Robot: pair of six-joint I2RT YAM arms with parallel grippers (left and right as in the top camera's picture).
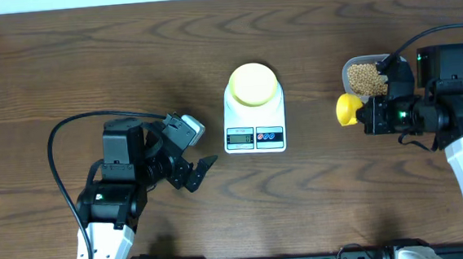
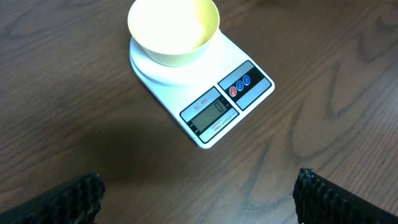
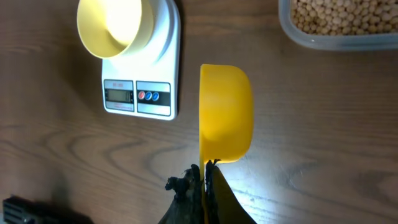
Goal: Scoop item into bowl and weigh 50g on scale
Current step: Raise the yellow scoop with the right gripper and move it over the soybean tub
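- Left gripper [image 1: 197, 148] spread wide, holding nothing, near-left of scale [image 1: 255, 134].
- Right gripper [image 3: 202, 186] clamped on yellow scoop [image 3: 225, 112], beside tub [image 3: 286, 28] of beans [image 3: 342, 15].
- Bowl [image 1: 252, 83] sits on scale.

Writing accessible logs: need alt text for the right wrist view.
The right tool clamps the handle of a bright yellow scoop, turned on its side above the wooden table. Upper left, an empty pale yellow bowl sits on the white scale; upper right, a clear tub holds beans.
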